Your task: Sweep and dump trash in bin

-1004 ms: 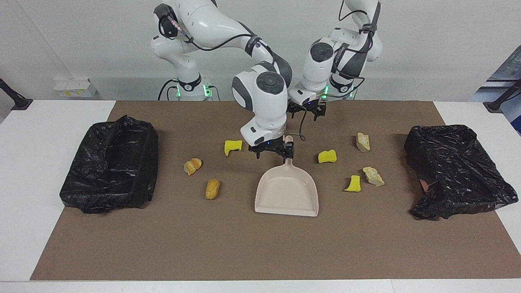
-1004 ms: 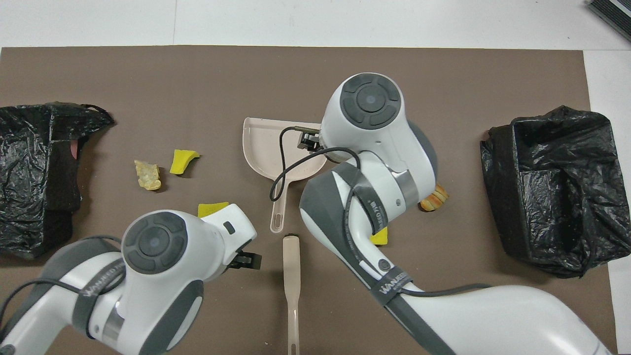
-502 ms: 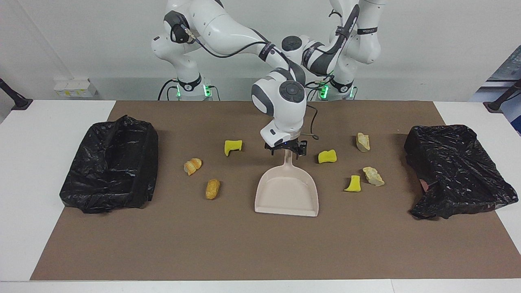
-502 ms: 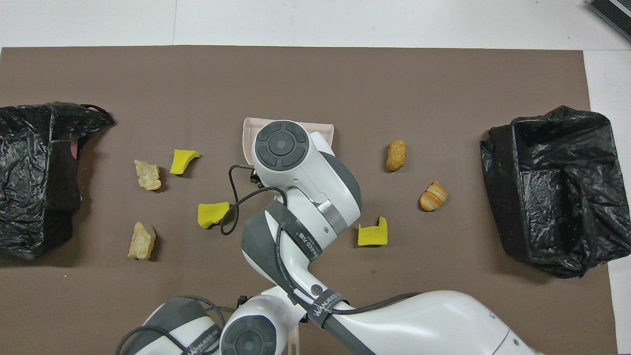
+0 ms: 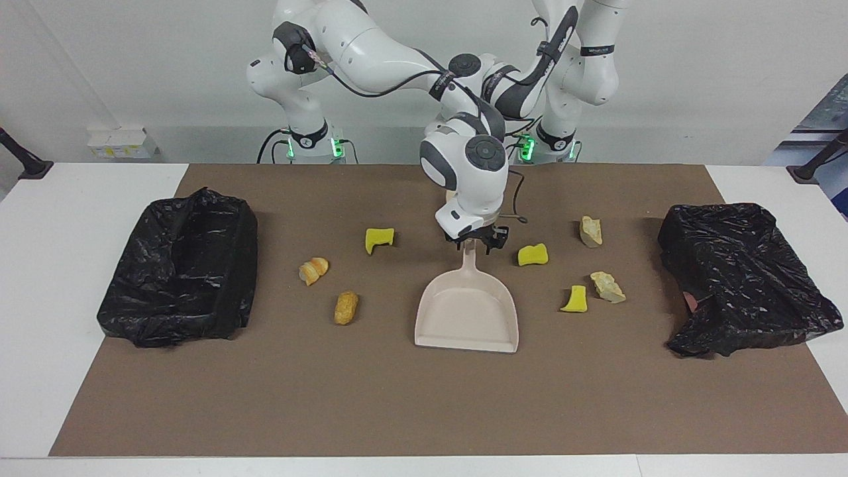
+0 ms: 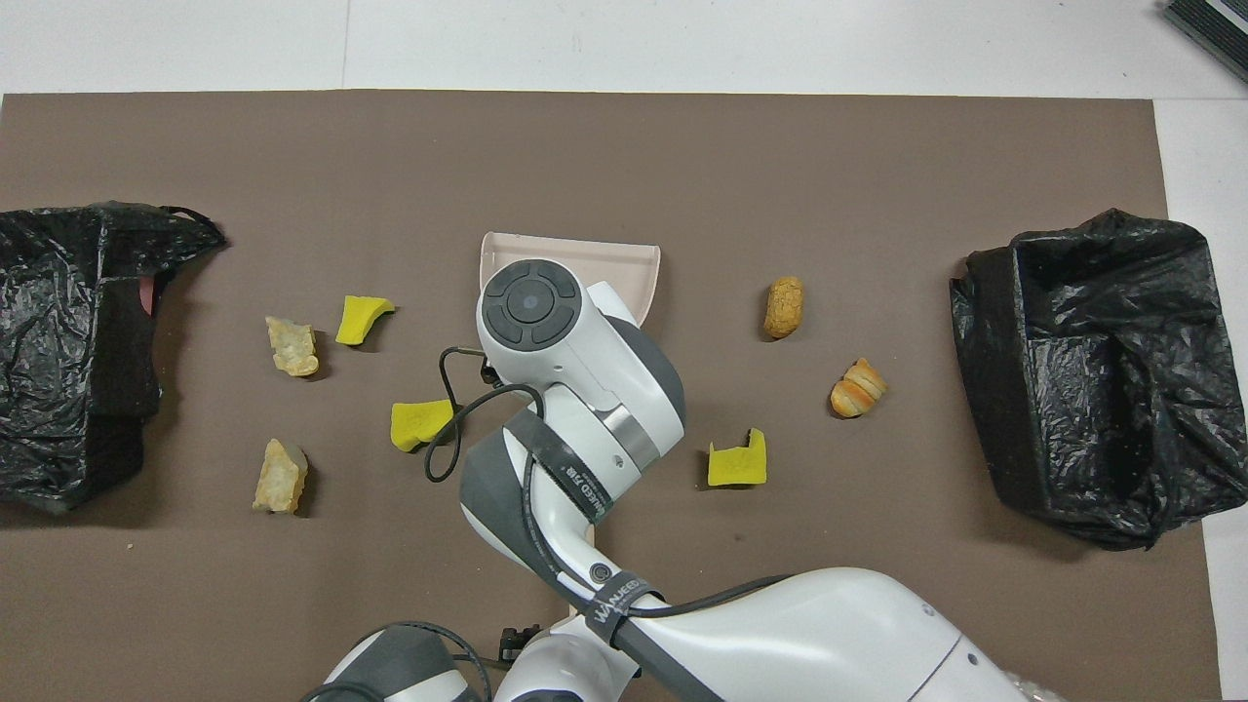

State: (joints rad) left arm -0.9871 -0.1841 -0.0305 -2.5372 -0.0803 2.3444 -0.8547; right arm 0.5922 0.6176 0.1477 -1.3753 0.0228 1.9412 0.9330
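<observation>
In the facing view the right gripper (image 5: 476, 241) sits over the middle of the dustpan (image 5: 467, 311) handle, fingers astride it; whether they already pinch it I cannot tell. The handle's long axis runs straight away from the robots, the pan's mouth pointing away from them, so the grasp looks set around the middle of the handle. The trash lies in two groups on the brown mat (image 5: 424, 404): yellow sponge (image 5: 379, 239), bread roll (image 5: 313, 270) and bread stick (image 5: 346, 307) toward the right arm's end, near one black-lined bin (image 5: 180, 268); sponge chunk (image 5: 532, 254), sponge wedge (image 5: 575, 299) and two crusty lumps (image 5: 607, 287) toward the left arm's end, near the other bin (image 5: 742, 278). Nothing lies in the pan.

From overhead the right arm hides the handle (only the pan's rim (image 6: 570, 252) shows). The left gripper (image 6: 519, 641) is low at the robots' edge beside the brush handle (image 6: 602, 522); its fingers cannot be read.
</observation>
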